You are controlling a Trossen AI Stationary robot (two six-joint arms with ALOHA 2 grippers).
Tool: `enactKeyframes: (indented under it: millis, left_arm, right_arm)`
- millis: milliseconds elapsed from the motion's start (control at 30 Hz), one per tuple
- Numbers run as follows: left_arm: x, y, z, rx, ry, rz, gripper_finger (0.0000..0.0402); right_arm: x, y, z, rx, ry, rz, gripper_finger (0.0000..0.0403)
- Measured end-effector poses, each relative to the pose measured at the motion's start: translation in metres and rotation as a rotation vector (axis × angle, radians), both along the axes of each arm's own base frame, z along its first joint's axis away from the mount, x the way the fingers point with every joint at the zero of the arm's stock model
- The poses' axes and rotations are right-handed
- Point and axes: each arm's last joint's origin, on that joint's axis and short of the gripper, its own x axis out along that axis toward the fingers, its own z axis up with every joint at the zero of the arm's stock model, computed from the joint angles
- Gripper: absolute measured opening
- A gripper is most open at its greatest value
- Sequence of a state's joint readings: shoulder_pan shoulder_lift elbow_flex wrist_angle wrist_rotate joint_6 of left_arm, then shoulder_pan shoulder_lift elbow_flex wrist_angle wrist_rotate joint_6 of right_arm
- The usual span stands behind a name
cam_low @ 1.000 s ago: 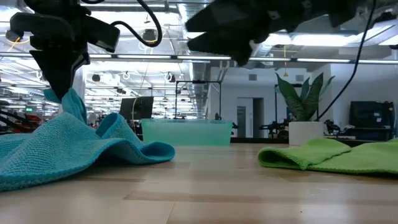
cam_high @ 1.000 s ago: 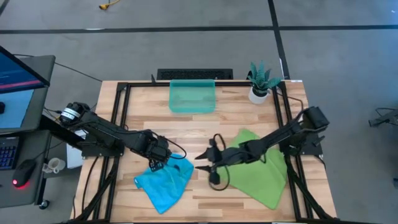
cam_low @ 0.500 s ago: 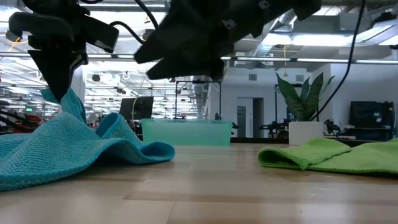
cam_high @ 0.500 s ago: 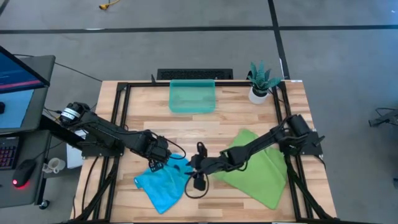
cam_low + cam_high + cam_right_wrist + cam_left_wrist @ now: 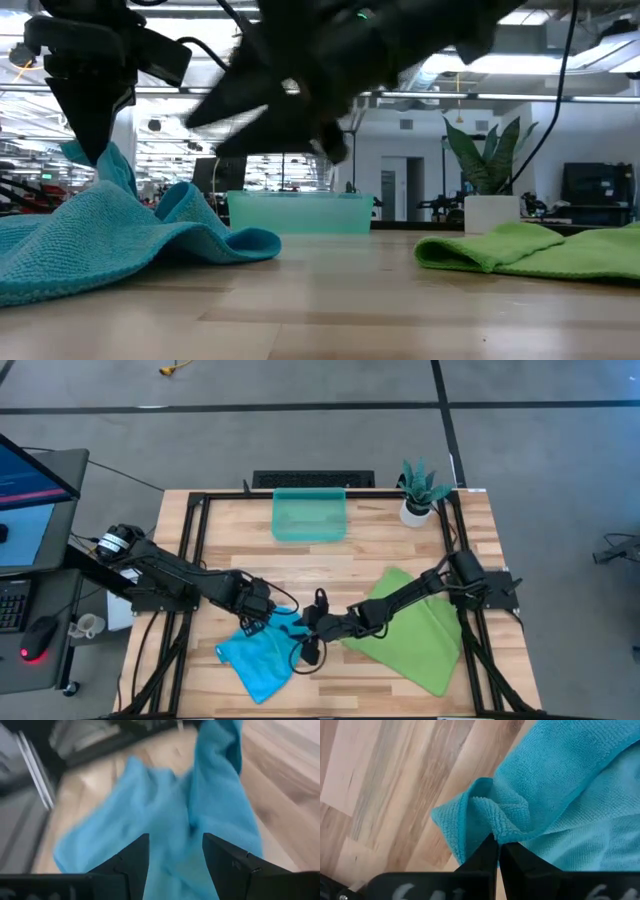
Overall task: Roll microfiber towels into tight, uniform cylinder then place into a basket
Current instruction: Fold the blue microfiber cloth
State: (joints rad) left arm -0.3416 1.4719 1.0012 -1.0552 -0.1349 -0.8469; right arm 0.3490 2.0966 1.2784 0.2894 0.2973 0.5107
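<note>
Right gripper point(image 5: 303, 632) now swung left from over green towel point(image 5: 415, 635), jaws spread above blue towel point(image 5: 262, 650). Left gripper point(image 5: 497, 845) pinching its raised corner. Basket point(image 5: 309, 515) far, empty.

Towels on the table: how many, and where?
2. The blue towel lies front-left, pinched by the left gripper; the green towel lies front-right under the right arm. None in the basket.

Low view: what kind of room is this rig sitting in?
Probably an open lab or industrial workspace. Behind the wooden table run long rows of ceiling strip lights and a dark screen stands by the wall; from above, a monitor sits beside the table on bare concrete floor.
</note>
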Motion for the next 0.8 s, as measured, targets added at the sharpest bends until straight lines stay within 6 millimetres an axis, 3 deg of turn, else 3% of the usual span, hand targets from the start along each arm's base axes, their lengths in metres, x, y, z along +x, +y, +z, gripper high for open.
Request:
enactKeyframes:
  millis: [433,800]
  left_arm:
    - [0.008,-0.003,0.001,-0.025,-0.080,-0.026,0.0000]
    - [0.008,-0.003,0.001,-0.024,-0.079,-0.027,0.0000]
  right_arm:
    - [0.013,-0.006,-0.028,-0.024,0.097,-0.049,0.0207]
    - [0.019,-0.005,-0.025,0.002,0.114,-0.080,0.0207]
